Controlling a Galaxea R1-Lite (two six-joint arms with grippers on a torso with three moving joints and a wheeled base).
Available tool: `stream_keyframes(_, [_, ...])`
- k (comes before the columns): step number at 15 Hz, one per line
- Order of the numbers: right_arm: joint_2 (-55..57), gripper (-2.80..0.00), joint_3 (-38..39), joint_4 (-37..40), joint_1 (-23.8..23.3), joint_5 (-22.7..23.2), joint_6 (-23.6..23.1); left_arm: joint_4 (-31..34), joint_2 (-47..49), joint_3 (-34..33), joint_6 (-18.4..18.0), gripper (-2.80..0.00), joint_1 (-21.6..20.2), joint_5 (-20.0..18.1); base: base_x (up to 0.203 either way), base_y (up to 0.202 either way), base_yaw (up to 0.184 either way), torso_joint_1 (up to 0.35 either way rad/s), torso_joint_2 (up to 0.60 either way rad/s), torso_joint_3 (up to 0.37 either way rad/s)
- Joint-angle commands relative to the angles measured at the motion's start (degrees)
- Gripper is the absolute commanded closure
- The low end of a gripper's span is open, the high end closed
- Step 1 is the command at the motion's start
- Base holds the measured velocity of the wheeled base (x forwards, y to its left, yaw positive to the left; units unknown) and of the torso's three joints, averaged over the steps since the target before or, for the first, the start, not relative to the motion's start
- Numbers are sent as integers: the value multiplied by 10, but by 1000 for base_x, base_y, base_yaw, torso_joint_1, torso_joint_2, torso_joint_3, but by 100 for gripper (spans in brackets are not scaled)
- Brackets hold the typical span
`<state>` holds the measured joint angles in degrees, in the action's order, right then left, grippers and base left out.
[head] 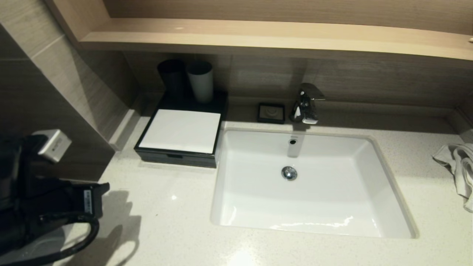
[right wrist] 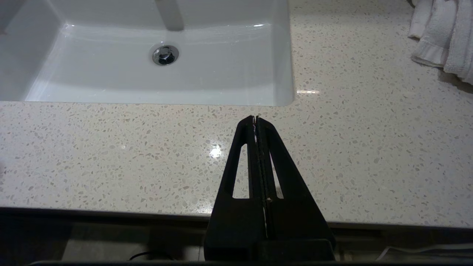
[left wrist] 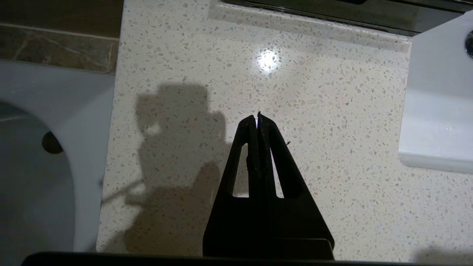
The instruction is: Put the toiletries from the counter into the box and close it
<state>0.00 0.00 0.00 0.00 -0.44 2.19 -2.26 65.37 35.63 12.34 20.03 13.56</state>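
The bench (head: 177, 218) is a pale, speckled, glossy stone slab running the whole width in front of me, with lamp glints on it and my arm's shadow across its left part. Behind it rises a dark wood-grain wall, and above that runs a light wooden shelf (head: 273, 35). A tiled side wall closes the left end.

Sunk into the bench is a white rectangular sink (head: 373, 173), with a chrome drain (head: 289, 173) in its floor and a chrome tap (head: 306, 103) at its back edge.

The box (head: 177, 157) sits on the bench just left of the sink, back near the wall. Its white top panel is flat and its black drawer front sits flush, shut. No packets show anywhere on the bench.

A crumpled white towel (head: 458, 166) lies at the far right. Two cups, one black (head: 172, 77) and one white (head: 200, 81), stand on the black back part of the box. A small black soap dish (head: 271, 112) sits between box and tap.

My left tool (left wrist: 257, 118) hangs over bare bench left of the sink, fingers pressed together, pinching nothing. My right tool (right wrist: 255, 120) is parked over the front edge of the bench near the sink's corner, also pressed together and empty.
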Motion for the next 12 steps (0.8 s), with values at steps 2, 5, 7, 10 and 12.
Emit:
stream_keyframes(2, [0,0,0,0,0,0,0,0,-50,-22,-3,0,2,13,0,0,0,0,0,0])
stream_keyframes(5, [0,0,0,0,0,0,0,-1,-124,-57,-15,0,-21,13,0,0,0,0,0,0])
stream_keyframes(7, [1,0,0,0,0,0,0,-5,-199,-90,-35,0,-75,-14,0,0,0,0,0,0])
stream_keyframes(10, [1,0,0,0,0,0,0,-42,-320,-169,-68,0,-158,-79,0,0,0,0,0,0])
stream_keyframes(12, [0,0,0,0,0,0,0,-67,-384,-214,-85,0,-182,-100,0,0,0,0,0,0])
